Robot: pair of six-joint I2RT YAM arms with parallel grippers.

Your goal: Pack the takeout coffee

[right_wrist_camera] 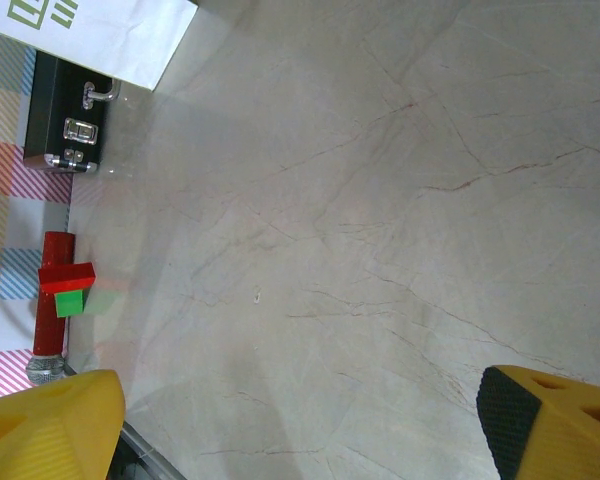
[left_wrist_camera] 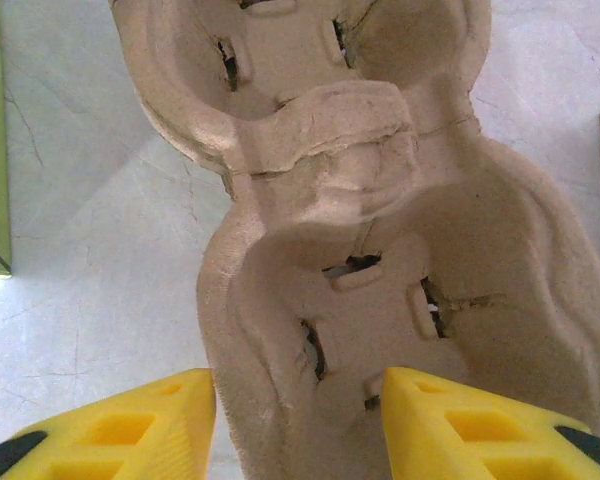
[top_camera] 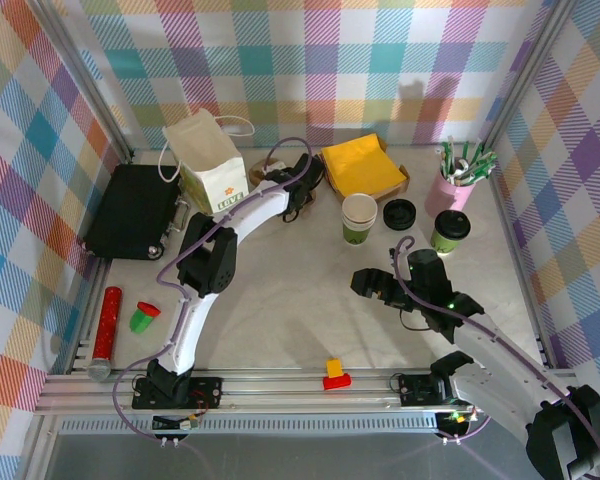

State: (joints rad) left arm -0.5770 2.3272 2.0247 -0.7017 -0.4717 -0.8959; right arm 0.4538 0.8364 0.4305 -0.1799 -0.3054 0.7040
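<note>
Pulp carrier (left_wrist_camera: 380,250) at 12 o'clock sits between the left gripper (left_wrist_camera: 298,430) fingers, grip unclear; right gripper (right_wrist_camera: 300,420) spread wide at 4 o'clock.

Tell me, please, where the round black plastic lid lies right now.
In the top view, the round black plastic lid lies flat right of centre, between the lidless cream-and-green paper cup and the pink tumbler, beside the yellow napkin stack.

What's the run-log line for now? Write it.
left end effector straddling cup carrier wall | right end effector open over table | paper cup untouched
</note>
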